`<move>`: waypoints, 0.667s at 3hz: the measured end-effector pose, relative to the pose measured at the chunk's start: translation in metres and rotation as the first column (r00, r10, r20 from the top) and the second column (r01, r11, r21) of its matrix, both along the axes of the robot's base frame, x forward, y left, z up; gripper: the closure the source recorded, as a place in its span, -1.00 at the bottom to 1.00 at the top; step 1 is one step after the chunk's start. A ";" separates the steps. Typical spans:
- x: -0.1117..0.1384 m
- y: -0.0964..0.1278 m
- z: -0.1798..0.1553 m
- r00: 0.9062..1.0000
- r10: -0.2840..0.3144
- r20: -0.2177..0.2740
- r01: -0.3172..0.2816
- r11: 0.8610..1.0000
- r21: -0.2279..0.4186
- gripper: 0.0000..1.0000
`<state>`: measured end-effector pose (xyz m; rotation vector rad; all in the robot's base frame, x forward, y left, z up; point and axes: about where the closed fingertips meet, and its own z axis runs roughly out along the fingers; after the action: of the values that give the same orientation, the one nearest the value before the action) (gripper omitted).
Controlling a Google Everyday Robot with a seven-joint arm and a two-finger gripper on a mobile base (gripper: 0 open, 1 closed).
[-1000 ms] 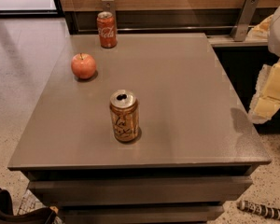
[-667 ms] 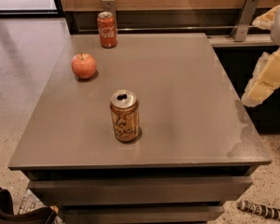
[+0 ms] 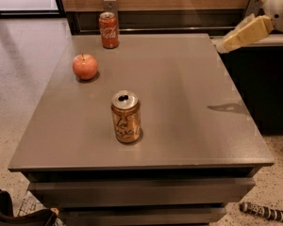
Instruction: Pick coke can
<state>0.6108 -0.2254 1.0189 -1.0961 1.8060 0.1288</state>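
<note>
The coke can [image 3: 109, 29], red with white script and a silver top, stands upright at the far edge of the grey table [image 3: 188, 93], left of centre. My gripper [image 3: 232, 41], cream-coloured, hangs in the air at the upper right, over the table's far right corner. It is far from the coke can, well to its right, and holds nothing that I can see.
An orange-gold can [image 3: 126, 116] with brown script stands upright near the table's front middle. A red apple [image 3: 85, 66] lies at the left, in front of the coke can. A wood-panelled wall runs behind the table. A dark counter [image 3: 259, 79] stands to the right.
My gripper has moved from beside the table's right edge to the far right corner. The cans and the apple have not moved.
</note>
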 end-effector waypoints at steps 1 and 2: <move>0.054 0.019 0.035 0.982 -0.032 0.188 -0.006 0.981 0.196 -1.00; 0.067 0.047 0.048 0.964 -0.074 0.255 -0.002 0.959 0.285 -1.00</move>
<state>0.6783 -0.1784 1.0665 -0.8334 1.5133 0.2034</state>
